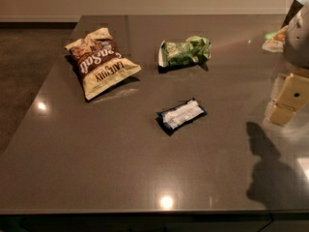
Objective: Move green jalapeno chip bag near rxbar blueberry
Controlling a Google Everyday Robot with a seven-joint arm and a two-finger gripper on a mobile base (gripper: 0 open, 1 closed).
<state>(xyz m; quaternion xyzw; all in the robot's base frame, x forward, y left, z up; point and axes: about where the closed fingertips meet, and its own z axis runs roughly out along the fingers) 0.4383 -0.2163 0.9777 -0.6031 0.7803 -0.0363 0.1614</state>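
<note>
Counter [120,168] layout
Large bag [101,62] rear left; jalapeno bag [185,51] to its right; bar [182,115] in front of jalapeno bag, apart; gripper [287,100] at right edge.

We see our hand [287,103] at the right edge, the green jalapeno chip bag [185,51] upper centre, the rxbar blueberry [181,115] apart below it.

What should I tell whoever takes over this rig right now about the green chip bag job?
Hand: at the right edge of the view, over the table, apart from every packet.
Green jalapeno chip bag: lying toward the back of the table, not gripped.
Rxbar blueberry: flat on the table, in front of the bag with bare table between them.
Brown chip bag: to the left, not part of the job.
Done: nothing that shows.
Left: grasp the green bag and set it beside the bar.
</note>
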